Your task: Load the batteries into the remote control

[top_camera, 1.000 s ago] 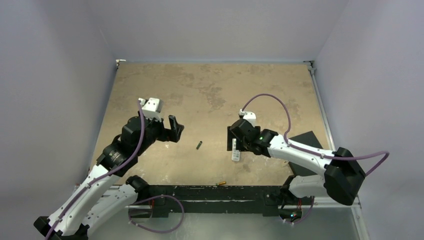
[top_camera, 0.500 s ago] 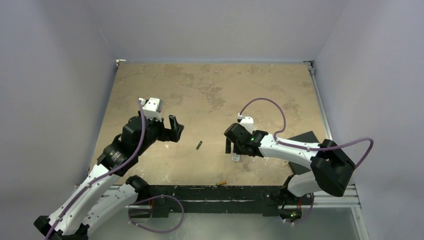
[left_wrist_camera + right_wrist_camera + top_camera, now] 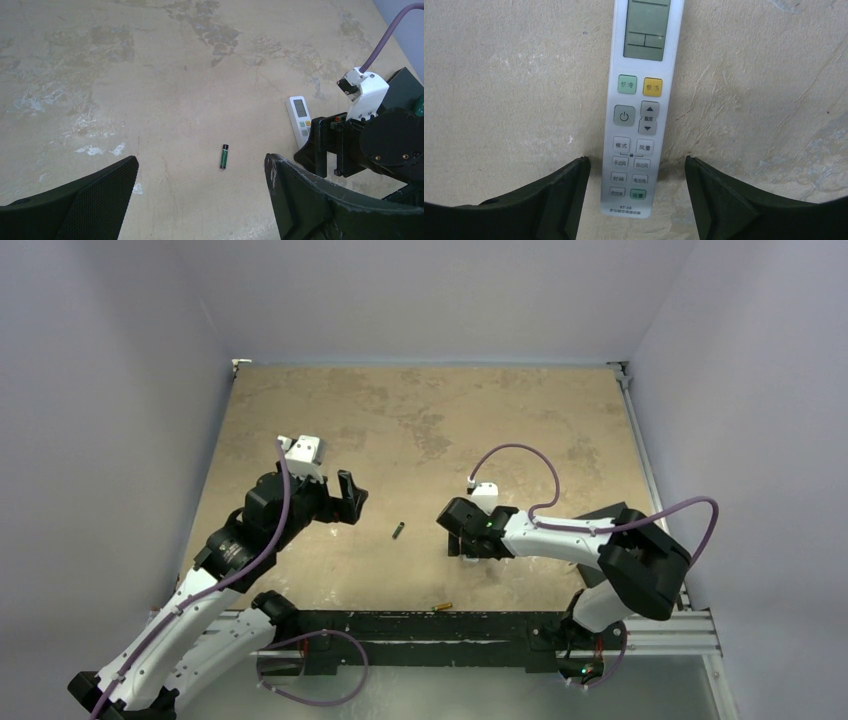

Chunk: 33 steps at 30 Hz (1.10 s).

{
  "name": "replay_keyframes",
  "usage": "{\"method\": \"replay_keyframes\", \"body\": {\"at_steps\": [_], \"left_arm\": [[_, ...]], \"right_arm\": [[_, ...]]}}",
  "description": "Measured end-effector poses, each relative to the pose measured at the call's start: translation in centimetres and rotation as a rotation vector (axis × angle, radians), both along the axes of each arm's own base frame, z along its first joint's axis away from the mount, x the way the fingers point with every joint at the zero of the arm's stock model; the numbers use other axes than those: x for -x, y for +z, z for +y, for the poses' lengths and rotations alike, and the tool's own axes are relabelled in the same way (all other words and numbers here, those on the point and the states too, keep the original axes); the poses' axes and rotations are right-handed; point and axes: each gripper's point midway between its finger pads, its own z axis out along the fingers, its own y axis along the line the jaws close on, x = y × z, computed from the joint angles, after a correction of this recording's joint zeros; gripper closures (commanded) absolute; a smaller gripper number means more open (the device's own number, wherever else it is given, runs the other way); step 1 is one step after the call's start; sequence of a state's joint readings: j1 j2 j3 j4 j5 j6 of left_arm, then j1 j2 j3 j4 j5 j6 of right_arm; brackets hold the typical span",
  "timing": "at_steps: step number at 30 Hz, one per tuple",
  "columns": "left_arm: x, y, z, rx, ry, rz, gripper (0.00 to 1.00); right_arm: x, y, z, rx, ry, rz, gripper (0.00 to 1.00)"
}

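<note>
Plain pale lilac walls (image 3: 430, 290) enclose a mottled tan tabletop (image 3: 430, 410) on three sides under even light.

**A:** What colours are found on the remote control (image 3: 644, 100)?

**B:** A white body is shown, with a pale grey-green screen. Below it, one mint-green and one yellow button are seen, then grey ones, then white ones printed with dark characters. A single green one is set in the last row.

**A:** And the batteries?

**B:** The dark battery (image 3: 224, 156) is coloured green with a black end. The gold-copper battery (image 3: 443, 606) has a dark end.

**A:** The table (image 3: 420, 410)?

**B:** Tan, mottled with darker brown patches and whitish scuffs.

**A:** The rest?

**B:** The left gripper (image 3: 201, 164) is black, patterned with fine dotted mesh. The right gripper (image 3: 636, 161) is black too. The arms (image 3: 560, 535) are white and black, the cables (image 3: 512, 447) purple, the pad (image 3: 606, 512) black.
</note>
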<state>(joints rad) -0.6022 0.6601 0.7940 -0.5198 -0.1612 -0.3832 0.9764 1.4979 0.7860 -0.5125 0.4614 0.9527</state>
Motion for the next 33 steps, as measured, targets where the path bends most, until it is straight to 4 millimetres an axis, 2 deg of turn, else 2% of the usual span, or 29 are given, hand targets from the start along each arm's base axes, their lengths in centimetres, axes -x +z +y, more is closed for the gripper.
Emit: {"method": "replay_keyframes", "body": {"at_steps": [13,22,27,31,33], "left_arm": [[0.00,0.01,0.00,0.000,0.000,0.000,0.02],[0.01,0.03,0.01,0.001,0.000,-0.001,0.02],[0.01,0.03,0.01,0.001,0.000,-0.001,0.02],[0.01,0.02,0.01,0.001,0.001,0.000,0.03],[0.01,0.01,0.02,0.001,0.001,0.000,0.03]], "right_arm": [[0.15,-0.23,0.43,-0.006,-0.013,-0.001,0.39],[0.17,-0.18,0.73,-0.008,-0.010,-0.007,0.57],[0.19,-0.15,0.75,-0.006,-0.009,-0.011,0.75],[0.27,-0.14,0.84,-0.006,-0.005,-0.012,0.98],[0.32,-0.09,0.86,-0.005,0.000,-0.013,1.00]]}}
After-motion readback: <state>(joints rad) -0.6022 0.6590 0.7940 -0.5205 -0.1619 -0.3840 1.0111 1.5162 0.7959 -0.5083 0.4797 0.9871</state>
